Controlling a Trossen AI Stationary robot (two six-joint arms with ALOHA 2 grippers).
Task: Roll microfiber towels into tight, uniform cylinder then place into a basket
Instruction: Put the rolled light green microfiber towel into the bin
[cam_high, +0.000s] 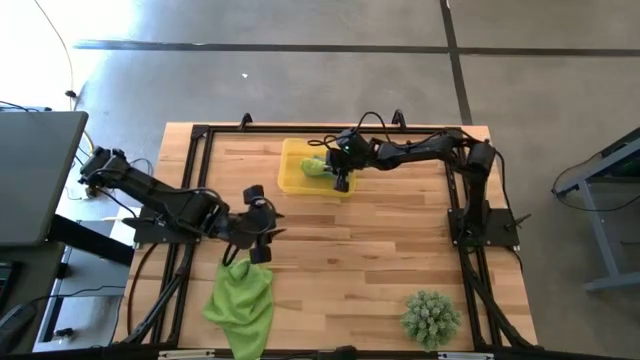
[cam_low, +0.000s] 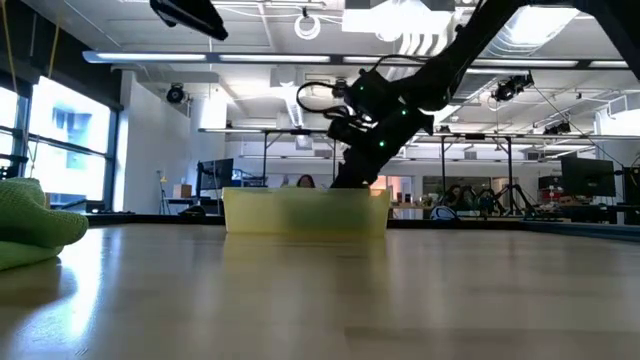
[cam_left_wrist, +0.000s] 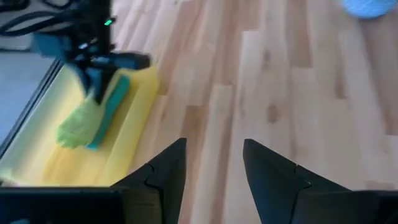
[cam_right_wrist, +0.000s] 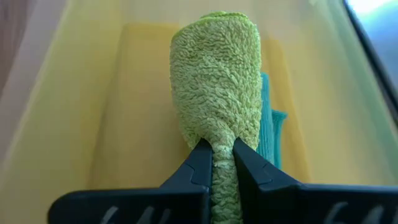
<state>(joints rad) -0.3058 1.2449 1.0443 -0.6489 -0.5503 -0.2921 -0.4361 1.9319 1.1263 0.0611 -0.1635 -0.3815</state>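
Note:
The yellow tray (cam_high: 296, 182) stands at the table's far middle; it also shows in the low view (cam_low: 305, 212). My right gripper (cam_high: 338, 176) is inside it, shut on a rolled lime-green towel (cam_right_wrist: 214, 81). A teal towel (cam_right_wrist: 270, 132) lies rolled in the tray beside that roll. The second lime-green towel (cam_high: 242, 302) lies loose and crumpled at the near left. My left gripper (cam_high: 262, 240) is open and empty just beyond that towel's far edge, and its fingers (cam_left_wrist: 165, 171) point right, across the bare table. My right gripper pinches the lime-green roll's near end (cam_right_wrist: 222, 163) between its two fingers, where the cloth is squeezed narrow. The fingers lie along the roll and slant down into the tray. The roll stretches away from the fingers beside the teal towel, its free end (cam_left_wrist: 69, 134) low on the tray floor.
A spiky green ball-shaped plant (cam_high: 431, 316) stands at the near right corner. Bare wooden tabletop (cam_high: 370, 250) lies between the tray and the near edge. A black frame (cam_high: 200, 135) runs round the table.

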